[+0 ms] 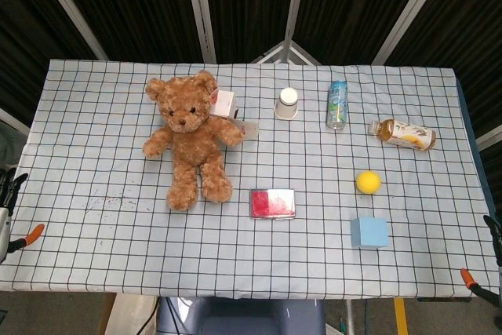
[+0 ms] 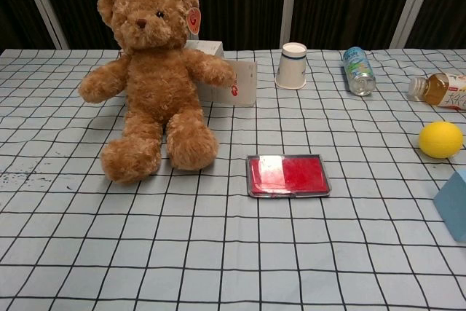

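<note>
Checked tablecloth (image 1: 94,233), teddy bear (image 2: 153,78) tag unreadable, left hand (image 1: 9,186) fingers spread, empty, right hand unclear.

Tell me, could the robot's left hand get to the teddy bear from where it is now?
Probably yes. The left hand hangs off the table's left edge, and only bare checked cloth lies between it and the teddy bear. Whether the arm stretches that far is unclear.

A brown teddy bear (image 2: 153,85) sits on the checked table (image 2: 218,253). Just right of its feet lies a red tin (image 2: 287,175). A paper cup (image 2: 293,65) stands upside down beyond the tin.
</note>
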Controlling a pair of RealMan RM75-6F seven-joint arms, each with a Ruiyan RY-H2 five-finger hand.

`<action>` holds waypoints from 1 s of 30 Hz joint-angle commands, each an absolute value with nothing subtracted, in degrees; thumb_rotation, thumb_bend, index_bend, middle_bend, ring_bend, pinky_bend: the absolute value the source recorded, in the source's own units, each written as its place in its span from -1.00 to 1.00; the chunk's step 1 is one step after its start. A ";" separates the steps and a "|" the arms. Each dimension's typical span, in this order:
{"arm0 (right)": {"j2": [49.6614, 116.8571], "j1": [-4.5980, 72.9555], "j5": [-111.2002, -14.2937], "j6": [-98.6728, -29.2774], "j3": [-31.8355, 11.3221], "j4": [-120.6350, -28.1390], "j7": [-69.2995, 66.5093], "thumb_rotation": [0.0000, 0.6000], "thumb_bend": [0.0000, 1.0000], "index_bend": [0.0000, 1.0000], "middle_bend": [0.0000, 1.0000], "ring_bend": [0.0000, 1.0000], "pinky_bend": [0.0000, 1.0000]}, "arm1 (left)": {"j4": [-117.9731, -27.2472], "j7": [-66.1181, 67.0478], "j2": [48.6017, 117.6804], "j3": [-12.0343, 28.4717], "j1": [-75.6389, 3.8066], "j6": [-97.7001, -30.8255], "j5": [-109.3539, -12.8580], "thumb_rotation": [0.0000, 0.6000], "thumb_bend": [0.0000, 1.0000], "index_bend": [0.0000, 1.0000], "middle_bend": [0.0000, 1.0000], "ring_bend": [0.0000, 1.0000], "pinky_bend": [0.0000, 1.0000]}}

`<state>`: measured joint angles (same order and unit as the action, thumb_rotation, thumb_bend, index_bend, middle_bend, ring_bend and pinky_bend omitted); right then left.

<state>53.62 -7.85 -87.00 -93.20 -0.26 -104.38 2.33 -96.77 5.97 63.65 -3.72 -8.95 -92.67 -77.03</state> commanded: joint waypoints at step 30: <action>53.22 -7.61 -85.87 -91.63 -0.14 -104.22 1.25 1.00 -0.57 -0.83 -0.88 -0.85 -1.00 | -91.18 13.75 76.48 12.85 -23.71 -76.01 -69.96 1.00 -0.44 -0.64 -0.75 -1.00 -1.00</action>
<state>53.22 -7.62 -85.88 -91.67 -0.15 -104.22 1.29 -94.28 12.02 73.18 10.31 -20.86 -77.08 -70.82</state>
